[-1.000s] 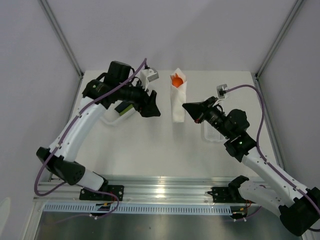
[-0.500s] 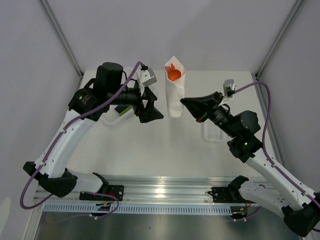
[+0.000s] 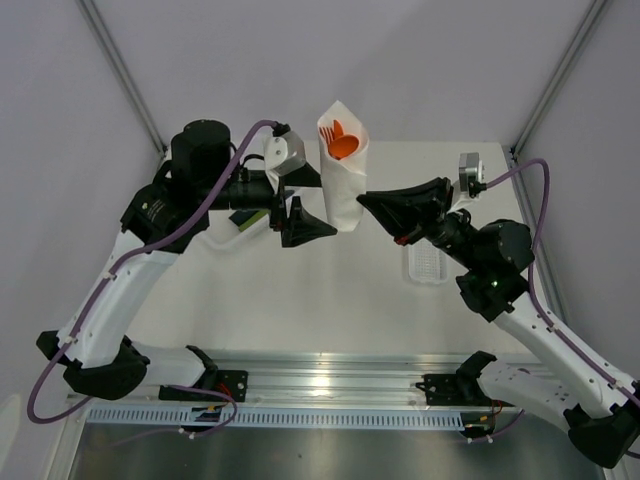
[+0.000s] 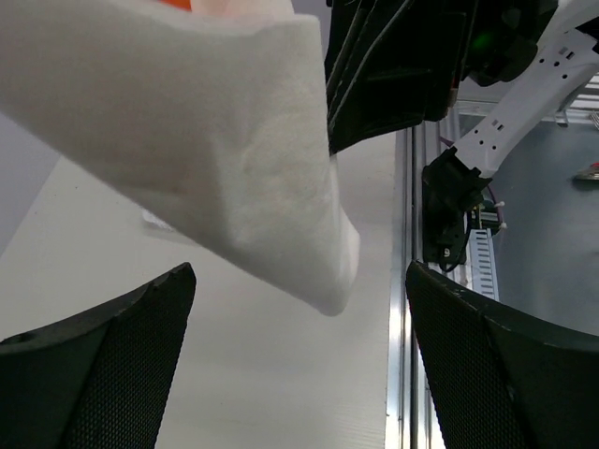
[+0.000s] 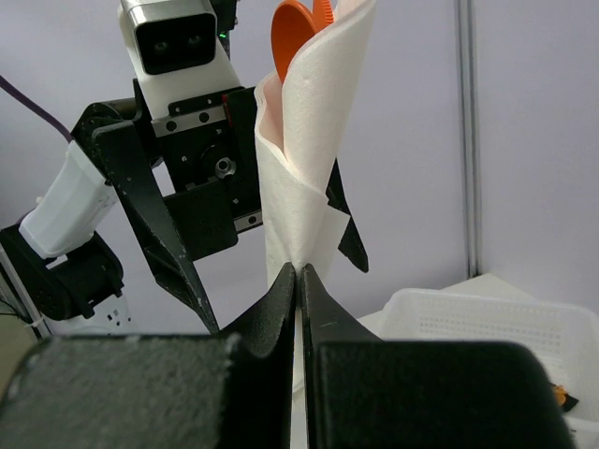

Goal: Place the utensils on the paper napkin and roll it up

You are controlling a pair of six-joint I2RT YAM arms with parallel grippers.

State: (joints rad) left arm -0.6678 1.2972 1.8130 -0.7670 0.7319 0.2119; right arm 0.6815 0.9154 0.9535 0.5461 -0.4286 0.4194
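**A:** Where's the paper napkin (image 3: 343,185)?

**B:** Rolled and upright, well above the table (image 3: 330,300). My right gripper (image 3: 362,200) is pinched tight on its lower part, and the utensils (image 3: 340,142) poke out orange at the top.

**A:** And the left gripper (image 3: 322,205)?

**B:** Its jaws are apart, with the roll's lower end hanging between them. My left arm covers most of the bin (image 3: 222,238). The ribbed tray (image 3: 428,265) lies under my right wrist.
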